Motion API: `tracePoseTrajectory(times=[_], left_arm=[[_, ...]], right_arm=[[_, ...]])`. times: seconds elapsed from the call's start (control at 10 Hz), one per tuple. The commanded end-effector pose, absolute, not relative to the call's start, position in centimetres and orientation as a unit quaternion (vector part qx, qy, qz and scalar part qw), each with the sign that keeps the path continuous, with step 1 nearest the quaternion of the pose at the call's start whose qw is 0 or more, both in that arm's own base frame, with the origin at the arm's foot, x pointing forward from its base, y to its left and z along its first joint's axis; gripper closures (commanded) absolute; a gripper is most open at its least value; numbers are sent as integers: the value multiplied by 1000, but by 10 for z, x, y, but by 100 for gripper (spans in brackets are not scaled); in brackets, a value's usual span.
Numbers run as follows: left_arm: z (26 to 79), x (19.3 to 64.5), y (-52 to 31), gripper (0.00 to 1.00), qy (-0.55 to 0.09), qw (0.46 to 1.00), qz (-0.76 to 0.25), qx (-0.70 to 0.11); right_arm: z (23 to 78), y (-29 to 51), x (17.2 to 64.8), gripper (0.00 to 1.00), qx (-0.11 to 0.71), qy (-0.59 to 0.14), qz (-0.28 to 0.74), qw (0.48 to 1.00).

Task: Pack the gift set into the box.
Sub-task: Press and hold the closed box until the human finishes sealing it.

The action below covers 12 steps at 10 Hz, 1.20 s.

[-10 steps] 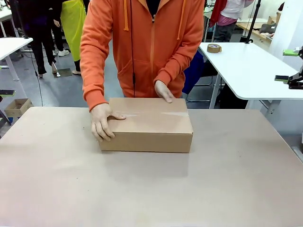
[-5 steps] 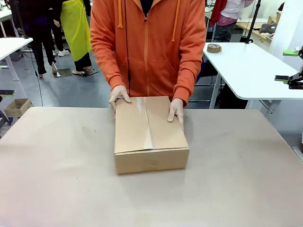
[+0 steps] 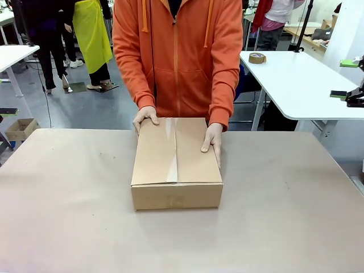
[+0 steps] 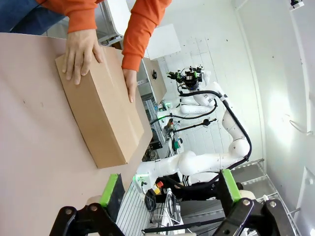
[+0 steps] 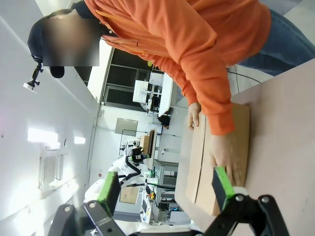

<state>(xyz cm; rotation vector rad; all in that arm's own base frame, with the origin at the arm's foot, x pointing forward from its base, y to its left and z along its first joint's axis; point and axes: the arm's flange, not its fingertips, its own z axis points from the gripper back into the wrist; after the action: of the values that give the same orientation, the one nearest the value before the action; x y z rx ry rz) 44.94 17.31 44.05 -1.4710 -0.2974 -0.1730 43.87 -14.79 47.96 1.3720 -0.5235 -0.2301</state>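
The table (image 3: 68, 227) has a plain brownish top, and the box (image 3: 176, 165) is set on it near the middle, somewhat toward the far edge. A person (image 3: 176, 57) in an orange hoodie is seen standing just behind the box, at the table's far side. A white side table (image 3: 301, 85) is placed behind the box and off to the robot's right, well apart from it.

The box is laid flat with one short end turned toward the robot. Its top flaps are shut, so its inside is hidden.

A small carton (image 3: 21, 128) is seen on the floor, far off to the left of the box.

The box is held by both of the person's hands. One hand (image 3: 145, 116) is curled over its far left corner, and the other hand (image 3: 212, 139) grips its right side, with the thumb on top and the fingers down the side.

The left gripper (image 4: 170, 187) is spread wide with nothing between its green pads (image 4: 109, 189). In that wrist view the box (image 4: 106, 113) is seen well beyond it. The right gripper (image 5: 165, 189) is likewise spread wide and empty, and the box (image 5: 204, 162) is seen past it, apart from its fingers.

A clear tape strip (image 3: 172, 151) is run along the box's top seam, from the far edge to the near edge. A tape roll (image 3: 257, 58) is laid on the side table, behind the box and to its right.
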Motion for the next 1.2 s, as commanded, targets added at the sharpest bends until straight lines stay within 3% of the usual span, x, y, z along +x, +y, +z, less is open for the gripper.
tracePoseTrajectory(times=[0.0, 0.2, 0.4, 0.5, 0.6, 0.7, 0.9, 1.0, 1.1], left_arm=[[446, 466, 129, 0, -116, 719, -188, -659], [440, 489, 30, 0, -117, 680, -329, -644], [412, 497, -31, 0, -125, 676, -372, -624], [397, 493, -40, 0, -57, 619, -383, -683], [394, 494, -16, 0, -2, 620, -345, -705], [411, 494, -70, 0, -88, 660, -379, -642], [411, 494, -70, 0, -88, 660, -379, -642], [393, 494, -62, 0, -64, 643, -372, -666], [393, 507, -86, 0, -264, 616, -445, -594]], right_arm=[[482, -101, 457, 0, 619, -236, 2, 749], [458, 9, 483, 0, 629, -188, 158, 737], [418, 91, 475, 0, 671, -128, 221, 696], [405, 104, 460, 0, 688, -74, 253, 676], [422, 69, 463, 0, 677, -81, 231, 695], [411, 130, 456, 0, 664, -104, 235, 702], [401, 119, 454, 0, 677, -83, 238, 691], [402, 156, 463, 0, 649, -117, 411, 629], [397, 184, 470, 0, 536, -273, 566, 564]])
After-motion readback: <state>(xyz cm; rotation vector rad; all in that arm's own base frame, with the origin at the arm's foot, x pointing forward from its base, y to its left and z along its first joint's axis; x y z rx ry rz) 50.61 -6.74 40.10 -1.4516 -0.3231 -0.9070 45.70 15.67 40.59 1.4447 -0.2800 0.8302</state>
